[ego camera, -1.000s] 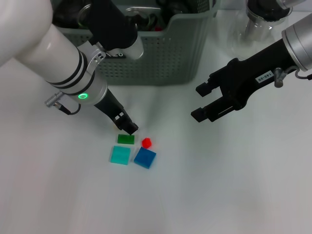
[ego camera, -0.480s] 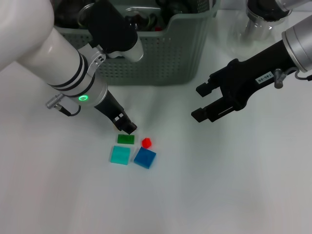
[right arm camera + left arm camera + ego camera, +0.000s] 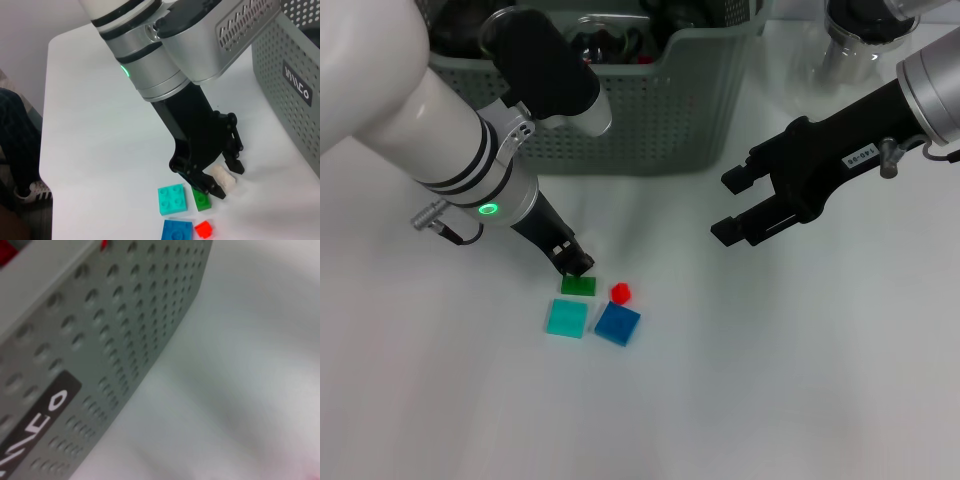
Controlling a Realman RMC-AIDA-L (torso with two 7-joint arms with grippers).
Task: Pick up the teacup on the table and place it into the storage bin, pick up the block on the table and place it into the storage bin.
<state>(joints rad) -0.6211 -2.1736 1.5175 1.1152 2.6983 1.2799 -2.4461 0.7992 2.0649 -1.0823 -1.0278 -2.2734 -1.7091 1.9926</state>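
My left gripper (image 3: 574, 265) is low over the table, just behind a cluster of blocks. In the right wrist view, the left gripper (image 3: 223, 178) has its fingers (image 3: 207, 188) open on either side of a small white block (image 3: 226, 182) lying on the table; that block is hidden in the head view. Next to it lie a green block (image 3: 578, 285), a teal block (image 3: 566, 318), a blue block (image 3: 617, 324) and a small red block (image 3: 620, 293). The grey-green storage bin (image 3: 640, 110) stands behind. My right gripper (image 3: 745, 205) hovers open and empty to the right. No teacup shows on the table.
The bin holds several dark items and something red. Its perforated wall and black label (image 3: 35, 430) fill the left half of the left wrist view, and it also shows in the right wrist view (image 3: 295, 60). A clear glass jar (image 3: 850, 45) stands at the back right. The table edge (image 3: 47, 100) shows in the right wrist view.
My left arm has shifted slightly left and lower, bringing the gripper tip closer over the spot behind the green block. The right arm and the blocks have not moved.
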